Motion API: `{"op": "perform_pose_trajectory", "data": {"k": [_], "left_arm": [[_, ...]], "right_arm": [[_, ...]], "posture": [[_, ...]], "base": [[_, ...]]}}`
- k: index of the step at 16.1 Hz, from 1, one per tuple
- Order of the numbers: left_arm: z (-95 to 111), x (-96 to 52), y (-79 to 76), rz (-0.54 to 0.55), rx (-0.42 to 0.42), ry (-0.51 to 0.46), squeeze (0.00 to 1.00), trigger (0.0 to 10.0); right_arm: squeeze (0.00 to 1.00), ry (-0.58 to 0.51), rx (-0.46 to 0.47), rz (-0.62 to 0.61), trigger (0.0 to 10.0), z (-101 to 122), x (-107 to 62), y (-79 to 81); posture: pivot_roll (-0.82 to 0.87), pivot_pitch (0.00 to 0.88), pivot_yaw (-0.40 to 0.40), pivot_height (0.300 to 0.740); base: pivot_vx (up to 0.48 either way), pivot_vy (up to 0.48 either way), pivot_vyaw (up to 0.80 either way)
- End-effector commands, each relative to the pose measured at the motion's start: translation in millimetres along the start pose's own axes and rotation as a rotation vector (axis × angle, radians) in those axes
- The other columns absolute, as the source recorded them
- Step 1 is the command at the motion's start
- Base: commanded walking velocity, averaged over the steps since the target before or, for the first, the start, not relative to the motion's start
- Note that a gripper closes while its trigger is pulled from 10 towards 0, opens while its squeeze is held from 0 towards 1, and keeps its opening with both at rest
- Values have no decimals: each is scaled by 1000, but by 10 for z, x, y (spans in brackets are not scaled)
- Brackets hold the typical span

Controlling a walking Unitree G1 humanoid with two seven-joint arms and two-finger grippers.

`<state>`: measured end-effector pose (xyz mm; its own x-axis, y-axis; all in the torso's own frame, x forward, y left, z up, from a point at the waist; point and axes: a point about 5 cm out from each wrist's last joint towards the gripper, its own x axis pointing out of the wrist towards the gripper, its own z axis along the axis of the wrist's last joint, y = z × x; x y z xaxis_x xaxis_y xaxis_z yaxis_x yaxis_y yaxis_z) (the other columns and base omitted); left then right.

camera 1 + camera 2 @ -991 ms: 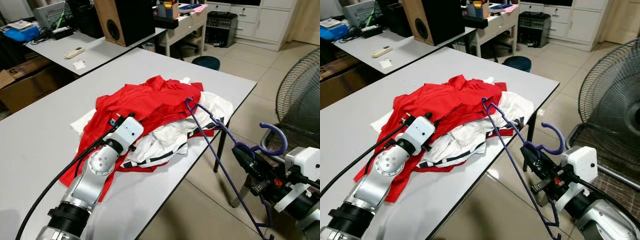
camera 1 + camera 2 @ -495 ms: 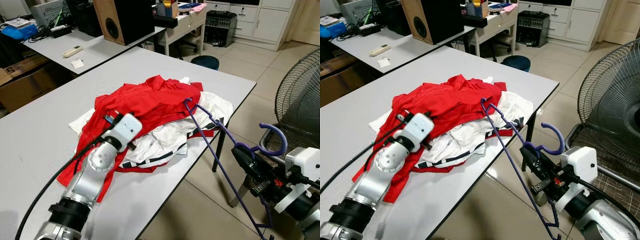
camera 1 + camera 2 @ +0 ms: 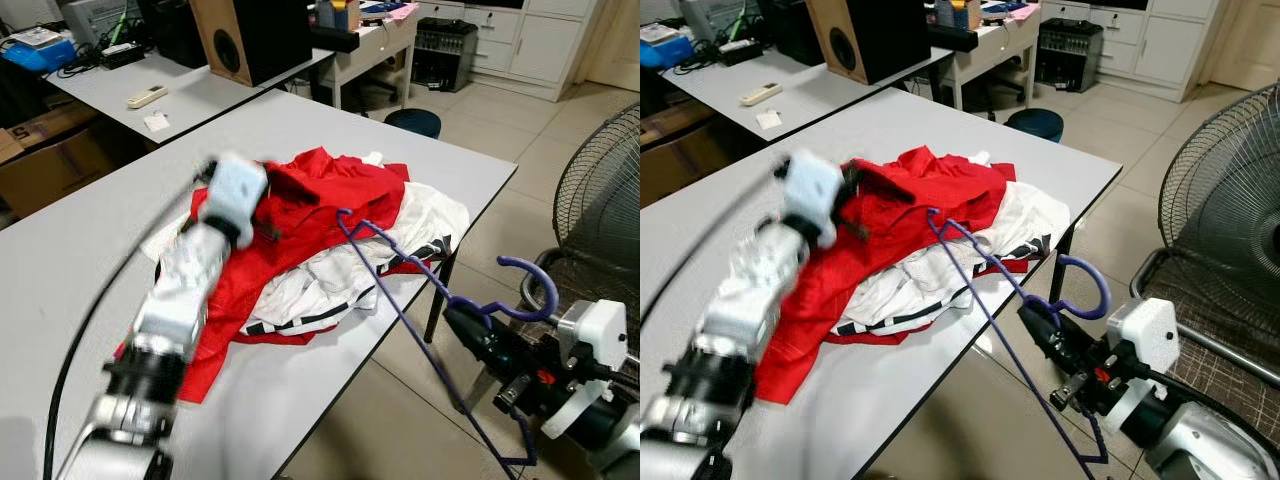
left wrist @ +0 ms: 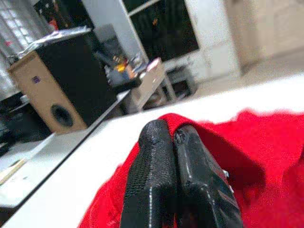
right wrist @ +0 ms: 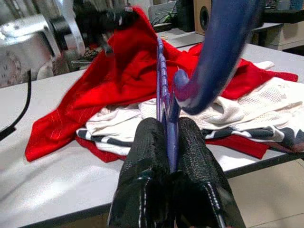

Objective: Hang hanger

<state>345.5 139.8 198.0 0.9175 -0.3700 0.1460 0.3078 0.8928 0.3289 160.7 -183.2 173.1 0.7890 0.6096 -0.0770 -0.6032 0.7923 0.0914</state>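
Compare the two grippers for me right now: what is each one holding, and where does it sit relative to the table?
The left gripper is shut on the red garment and raised over the pile on the table; the right gripper is shut on the purple hanger and sits off the table's edge, over the floor. The left arm is motion-blurred in the eye views; the right arm looks sharp. Both have their fingers pressed together.
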Motion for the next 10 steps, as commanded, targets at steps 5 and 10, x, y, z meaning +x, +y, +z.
{"op": "perform_pose_trajectory", "data": {"k": [5, 10], "left_arm": [[363, 50, 208, -19, -56, -131, 0, 0], [735, 118, 491, 36, -139, -271, 0, 0]], "right_arm": [[0, -75, 47, -57, 10000, 60, 48, -55], [0, -49, 68, -15, 10000, 26, 96, -47]], "posture": [[-104, 10, 134, 740], [-82, 9, 127, 740]], "base": [[0, 0, 0], [0, 0, 0]]}}
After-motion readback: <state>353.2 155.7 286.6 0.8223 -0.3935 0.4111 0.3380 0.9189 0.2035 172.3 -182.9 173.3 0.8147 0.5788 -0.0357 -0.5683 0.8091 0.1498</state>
